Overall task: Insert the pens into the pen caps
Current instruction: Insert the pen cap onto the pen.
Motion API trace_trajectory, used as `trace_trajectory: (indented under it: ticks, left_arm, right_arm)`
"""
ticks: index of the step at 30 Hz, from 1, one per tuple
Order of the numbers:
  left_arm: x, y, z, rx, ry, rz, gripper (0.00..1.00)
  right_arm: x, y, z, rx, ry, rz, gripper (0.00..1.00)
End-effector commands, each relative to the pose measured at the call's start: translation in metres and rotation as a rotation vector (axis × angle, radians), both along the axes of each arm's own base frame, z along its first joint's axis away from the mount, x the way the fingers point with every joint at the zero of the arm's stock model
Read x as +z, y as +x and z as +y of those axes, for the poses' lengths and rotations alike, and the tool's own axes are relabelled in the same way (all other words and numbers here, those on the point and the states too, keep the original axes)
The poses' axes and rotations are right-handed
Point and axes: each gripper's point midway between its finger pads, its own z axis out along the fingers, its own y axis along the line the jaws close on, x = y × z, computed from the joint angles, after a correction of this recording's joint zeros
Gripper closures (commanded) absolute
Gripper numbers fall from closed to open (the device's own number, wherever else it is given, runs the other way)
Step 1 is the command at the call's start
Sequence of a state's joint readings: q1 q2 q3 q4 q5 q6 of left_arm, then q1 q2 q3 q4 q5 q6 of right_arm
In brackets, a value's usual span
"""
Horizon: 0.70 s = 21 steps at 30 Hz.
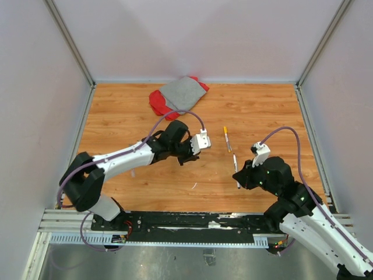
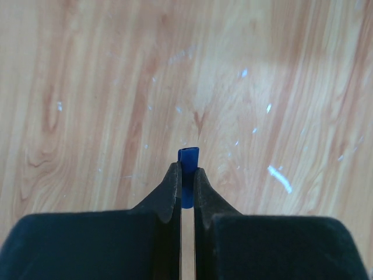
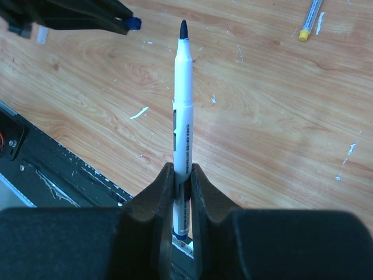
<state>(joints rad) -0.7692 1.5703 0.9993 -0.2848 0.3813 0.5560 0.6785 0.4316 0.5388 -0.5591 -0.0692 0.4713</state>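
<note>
Left gripper (image 2: 186, 175): clenched on blue cap (image 2: 188, 156), protruding just beyond the jaws. Right gripper (image 3: 182, 173): grasping pen (image 3: 183, 99). Risk: shallow-held cap pivots if the tip arrives off-axis.

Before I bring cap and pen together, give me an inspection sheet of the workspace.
Surface: wooden table, scuffed, with white flecks.
Job's things: blue cap in left pincer; white pen, tip bare, in right pincer; yellow-ended pen lying loose on the table.
Clutter: red cloth under grey cloth at far edge; white scrap near centre.
Grippers: both pincers shut on their items, apart from each other.
Cables: a purple cable arches over each arm.
Surroundings: plain walls; metal rail at near edge.
</note>
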Motion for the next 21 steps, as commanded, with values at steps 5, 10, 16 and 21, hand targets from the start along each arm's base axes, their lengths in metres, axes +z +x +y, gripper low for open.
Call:
trace_trajectory:
  ticks: [5, 10, 16, 21]
  left_arm:
    - [0.054, 0.001, -0.015, 0.508, -0.356, 0.135, 1.0]
    - [0.03, -0.009, -0.009, 0.653, -0.282, 0.303, 1.0]
    - [0.017, -0.018, -0.018, 0.701, -0.372, 0.424, 1.0]
    - [0.007, -0.008, -0.01, 0.803, -0.372, 0.425, 1.0]
  right_arm:
    - [0.001, 0.007, -0.005, -0.045, -0.001, -0.016, 0.94]
    - [-0.003, 0.009, -0.003, -0.05, 0.0, -0.008, 0.94]
    - [-0.006, 0.01, 0.002, -0.044, 0.014, 0.007, 0.94]
    - [-0.007, 0.011, 0.001, -0.049, 0.01, 0.009, 0.94]
